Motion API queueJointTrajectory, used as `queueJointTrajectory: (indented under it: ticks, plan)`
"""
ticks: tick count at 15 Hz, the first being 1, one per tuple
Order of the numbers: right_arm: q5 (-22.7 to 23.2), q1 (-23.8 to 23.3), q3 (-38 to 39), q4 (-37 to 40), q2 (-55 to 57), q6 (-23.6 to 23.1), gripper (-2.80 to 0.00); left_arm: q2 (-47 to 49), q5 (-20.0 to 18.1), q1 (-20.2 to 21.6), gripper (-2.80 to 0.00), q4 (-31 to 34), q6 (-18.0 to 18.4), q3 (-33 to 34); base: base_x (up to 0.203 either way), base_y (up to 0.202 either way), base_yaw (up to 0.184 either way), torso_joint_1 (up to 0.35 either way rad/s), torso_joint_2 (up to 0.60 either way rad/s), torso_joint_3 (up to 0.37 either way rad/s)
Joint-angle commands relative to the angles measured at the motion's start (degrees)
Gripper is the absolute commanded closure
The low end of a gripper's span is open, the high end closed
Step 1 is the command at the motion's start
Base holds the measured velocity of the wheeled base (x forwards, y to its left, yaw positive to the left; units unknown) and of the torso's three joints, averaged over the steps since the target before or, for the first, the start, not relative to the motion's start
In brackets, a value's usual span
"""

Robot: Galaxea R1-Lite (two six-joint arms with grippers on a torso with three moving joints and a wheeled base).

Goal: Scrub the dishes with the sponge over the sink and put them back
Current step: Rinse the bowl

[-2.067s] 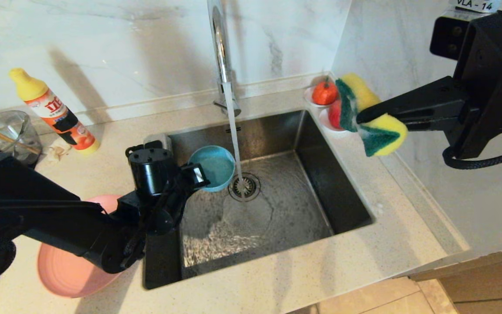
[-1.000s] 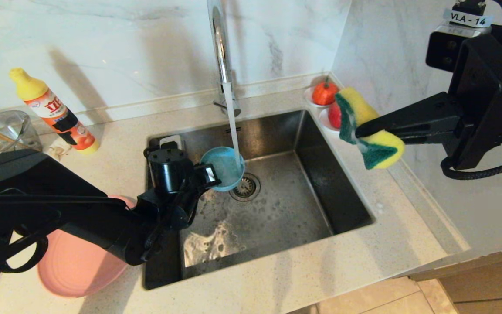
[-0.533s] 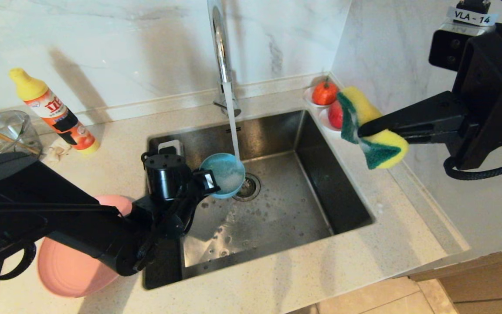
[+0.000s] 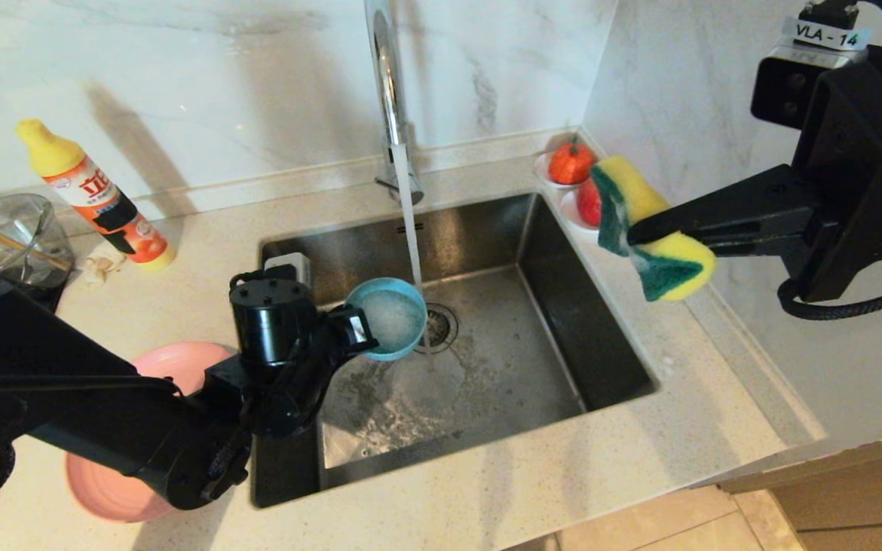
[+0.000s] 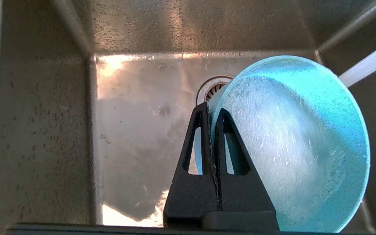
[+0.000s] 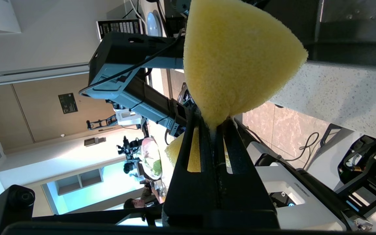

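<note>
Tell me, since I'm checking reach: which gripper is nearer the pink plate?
Left. The left gripper, shut on the teal bowl over the sink, is beside the pink plate; the right gripper, pinching the sponge, is above the counter right of the sink.

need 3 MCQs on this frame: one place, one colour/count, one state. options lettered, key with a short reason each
1. Where is the pink plate?
A. on the counter left of the sink
B. under the tap
C. in the right gripper

2. What colour is the bowl that the left gripper holds?
A. clear glass
B. teal-blue
C. pink

3. What state is the tap in?
A. off
B. running, with the stream falling just beside the bowl's rim
C. running onto the sponge

Key:
1. A: the plate lies on the counter beside the sink, partly under the left arm.
2. B: the left wrist view shows the fingers shut on a teal-blue rim.
3. B: a stream drops past the bowl toward the drain, while the right gripper holds the sponge off over the counter to the right.
</note>
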Motion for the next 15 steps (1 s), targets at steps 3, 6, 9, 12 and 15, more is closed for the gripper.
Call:
queueJointTrajectory:
  ticks: [3,6,9,12,15]
  plan:
    - [0.18,0.02,0.83,0.07,0.11,0.18,0.00,-0.58,-0.08,-0.07,0.00,-0.51,-0.23,1.02,0.000,0.000,0.000,0.000,0.00,0.000]
    - [0.26,0.02,0.83,0.07,0.41,0.18,0.00,0.42,-0.53,-0.09,0.00,-0.66,-0.40,0.36,0.000,0.000,0.000,0.000,0.00,0.000]
    - [0.19,0.02,1.27,-0.01,0.73,0.08,0.00,2.45,-0.20,-0.15,0.00,-1.20,-3.66,-2.49,0.000,0.000,0.000,0.000,0.00,0.000]
    - [0.26,0.02,2.80,-2.20,0.81,-0.10,0.00,2.77,-0.45,-0.16,0.00,-1.18,-4.55,-2.14,0.000,0.000,0.000,0.000,0.00,0.000]
    - [0.26,0.02,2.85,-2.56,0.63,-0.08,0.00,2.87,-0.36,-0.16,0.00,-0.85,-5.42,-2.68,0.000,0.000,0.000,0.000,0.00,0.000]
